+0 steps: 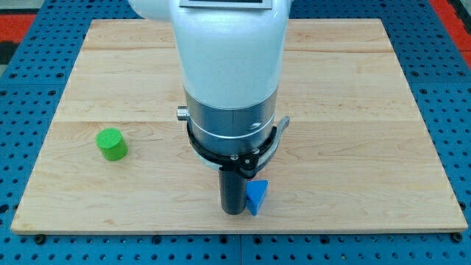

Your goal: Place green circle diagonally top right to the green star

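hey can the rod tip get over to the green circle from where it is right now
Probably yes. My tip sits near the view's bottom, touching or nearly touching the blue block on its right. The green circle lies apart to the view's left, with only bare wooden board between. The green star is not visible.

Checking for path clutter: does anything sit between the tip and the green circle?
Nothing visible does. My tip touches the blue block on its right; bare board lies leftward to the green circle. The green star isn't in view.

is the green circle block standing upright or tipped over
Upright: the green circle block shows its round flat top facing up, with its bottom resting squarely on the wooden board.
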